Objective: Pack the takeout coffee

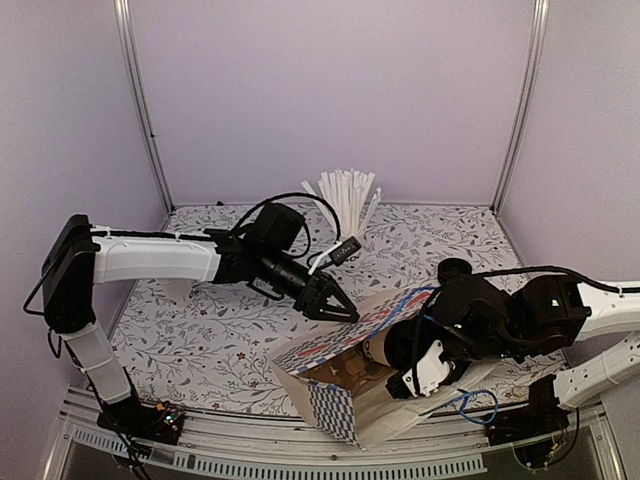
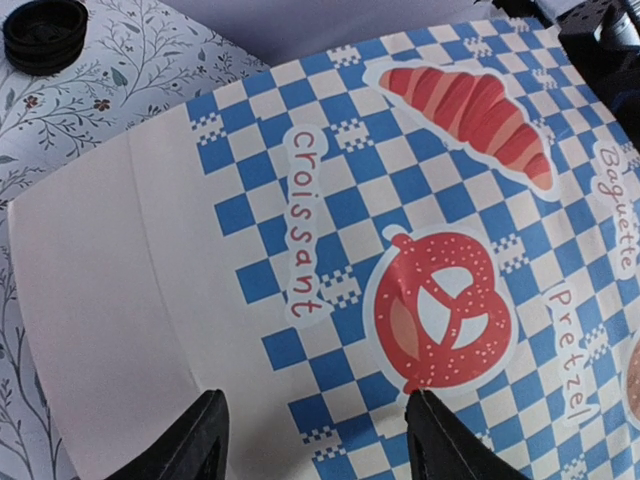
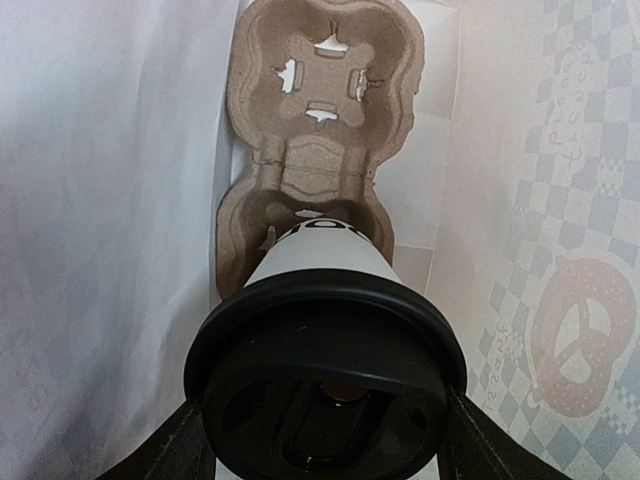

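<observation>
The takeout coffee [image 3: 320, 270] is a white paper cup with black lettering near its base and a black lid [image 3: 325, 385]. My right gripper [image 3: 325, 440] is shut on it just under the lid, inside the paper bag. The cup's base sits in or just over the near well of a brown pulp cup carrier [image 3: 320, 80] on the bag's floor. The bag [image 1: 335, 345] lies on its side, blue-checked, mouth toward the right arm [image 1: 470, 325]. My left gripper [image 1: 335, 305] is open and empty, its fingertips [image 2: 195, 440] just over the bag's printed upper side [image 2: 330, 250].
A white cup bristling with white straws [image 1: 350, 200] stands at the back of the patterned table [image 1: 210, 330]. A round black cap [image 2: 42, 32] lies on the table beyond the bag. The bag's white inner walls [image 3: 100, 250] close in on both sides of the cup.
</observation>
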Controlling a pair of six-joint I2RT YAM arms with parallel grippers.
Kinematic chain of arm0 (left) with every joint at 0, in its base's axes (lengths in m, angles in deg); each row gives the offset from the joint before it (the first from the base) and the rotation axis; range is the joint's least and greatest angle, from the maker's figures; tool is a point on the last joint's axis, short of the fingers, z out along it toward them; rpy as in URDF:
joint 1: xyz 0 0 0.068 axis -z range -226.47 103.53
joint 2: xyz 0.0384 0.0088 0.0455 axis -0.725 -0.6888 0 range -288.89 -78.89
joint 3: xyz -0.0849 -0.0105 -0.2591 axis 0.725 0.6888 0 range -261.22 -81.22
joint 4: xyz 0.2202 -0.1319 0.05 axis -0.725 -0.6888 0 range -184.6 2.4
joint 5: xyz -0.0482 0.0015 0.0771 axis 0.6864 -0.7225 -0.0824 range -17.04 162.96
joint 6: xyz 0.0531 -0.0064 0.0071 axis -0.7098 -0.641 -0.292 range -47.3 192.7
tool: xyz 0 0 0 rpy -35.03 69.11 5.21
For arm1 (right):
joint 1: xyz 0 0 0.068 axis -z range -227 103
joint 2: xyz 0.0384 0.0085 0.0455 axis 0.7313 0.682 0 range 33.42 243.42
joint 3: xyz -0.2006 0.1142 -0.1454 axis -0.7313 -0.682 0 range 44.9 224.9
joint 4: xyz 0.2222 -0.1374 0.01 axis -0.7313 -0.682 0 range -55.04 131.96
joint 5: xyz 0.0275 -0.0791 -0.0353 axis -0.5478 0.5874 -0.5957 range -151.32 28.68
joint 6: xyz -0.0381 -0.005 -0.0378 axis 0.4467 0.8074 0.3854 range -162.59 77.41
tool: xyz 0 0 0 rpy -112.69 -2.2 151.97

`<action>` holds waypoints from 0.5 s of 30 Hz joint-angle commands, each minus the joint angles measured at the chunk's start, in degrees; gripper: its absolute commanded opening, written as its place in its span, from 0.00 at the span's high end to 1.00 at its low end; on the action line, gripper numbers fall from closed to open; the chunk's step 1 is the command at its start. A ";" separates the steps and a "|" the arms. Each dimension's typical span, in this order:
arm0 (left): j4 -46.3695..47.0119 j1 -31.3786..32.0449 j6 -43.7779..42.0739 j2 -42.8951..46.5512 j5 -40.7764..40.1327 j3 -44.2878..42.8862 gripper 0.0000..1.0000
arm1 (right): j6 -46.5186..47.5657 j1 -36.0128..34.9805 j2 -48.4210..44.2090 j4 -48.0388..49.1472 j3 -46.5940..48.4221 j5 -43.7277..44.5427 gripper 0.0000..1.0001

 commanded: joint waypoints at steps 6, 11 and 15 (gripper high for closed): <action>1.13 0.74 -1.16 -0.56 1.70 0.33 0.37 | -0.59 -0.40 1.79 2.02 0.14 0.00 0.72; 1.19 0.68 -1.22 -0.91 1.72 0.54 0.38 | -0.81 -0.40 2.53 2.98 0.25 0.24 0.72; 1.13 0.45 -1.57 -0.88 1.31 1.13 0.38 | -0.73 -0.40 2.93 3.48 0.34 0.23 0.72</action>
